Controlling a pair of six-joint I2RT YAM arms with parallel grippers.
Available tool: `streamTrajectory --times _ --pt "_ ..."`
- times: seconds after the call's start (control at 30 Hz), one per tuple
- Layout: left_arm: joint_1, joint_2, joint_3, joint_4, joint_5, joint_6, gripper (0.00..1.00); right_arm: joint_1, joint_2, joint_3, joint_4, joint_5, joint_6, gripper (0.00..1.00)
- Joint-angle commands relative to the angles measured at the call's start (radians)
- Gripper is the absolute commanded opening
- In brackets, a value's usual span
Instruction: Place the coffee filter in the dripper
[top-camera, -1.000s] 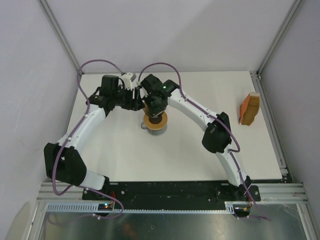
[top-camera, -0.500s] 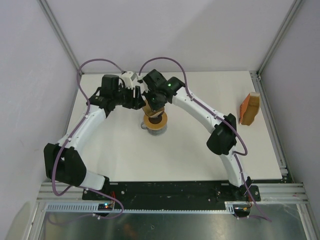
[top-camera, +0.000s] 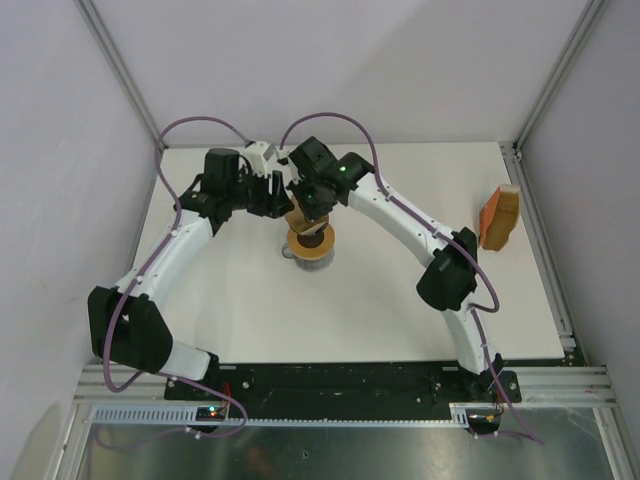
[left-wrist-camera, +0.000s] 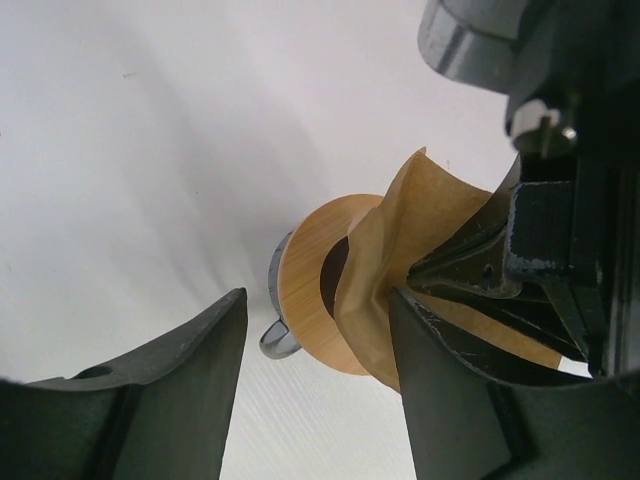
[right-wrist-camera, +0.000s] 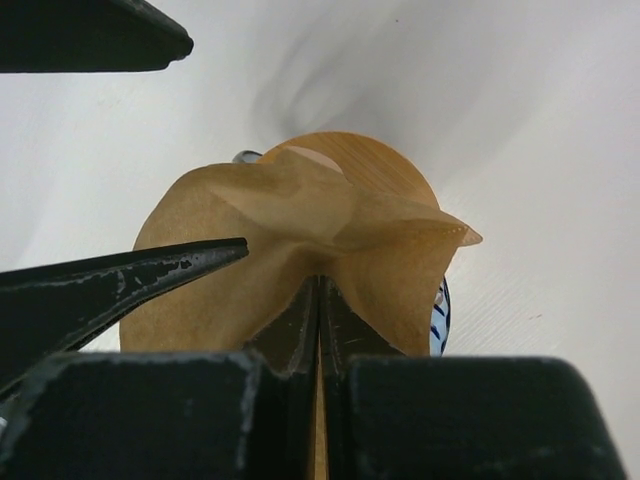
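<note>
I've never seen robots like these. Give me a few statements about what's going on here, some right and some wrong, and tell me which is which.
1. The right gripper is shut on the coffee filter. True.
2. The left gripper is also clamped on the filter. False: its fingers are spread wide apart.
3. The filter lies flat on the table. False: it is held up off the table, partly spread open.
4. The amber disc has a dark hole in its middle. True.
5. An orange object stands near the table's right edge. True.
</note>
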Motion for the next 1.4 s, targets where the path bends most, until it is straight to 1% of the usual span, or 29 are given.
streamTrajectory --times 0.0,0.13,0.3,0.6,0.77,0.9,1.13,1.37 --pt "0.0 -0.022 -0.001 -0.046 -0.014 0.002 0.64 -0.025 -0.124 0.018 0.067 0.005 0.006 0.0" --pt "-0.001 -0.018 -0.002 -0.046 -0.028 0.01 0.64 -0.027 -0.159 -0.021 0.078 0.005 0.007 0.0" --pt "-0.001 -0.017 -0.01 -0.046 -0.033 0.013 0.63 -0.034 -0.195 -0.141 0.127 0.003 0.022 0.0" --pt "0.0 -0.013 -0.023 -0.044 -0.053 0.024 0.64 -0.045 -0.234 -0.297 0.191 -0.013 0.04 0.0" --pt "-0.001 -0.007 -0.027 -0.041 -0.058 0.028 0.64 -0.056 -0.231 -0.343 0.208 -0.022 0.045 0.0" --pt "-0.001 -0.007 -0.02 -0.042 -0.066 0.031 0.63 -0.063 -0.233 -0.335 0.211 -0.031 0.044 0.0" --pt "0.0 -0.011 0.014 -0.041 -0.065 0.03 0.64 -0.055 -0.223 -0.223 0.183 -0.039 0.029 0.0" --pt "0.0 -0.028 0.063 -0.041 -0.041 0.032 0.68 -0.046 -0.215 -0.132 0.176 -0.046 0.016 0.0"
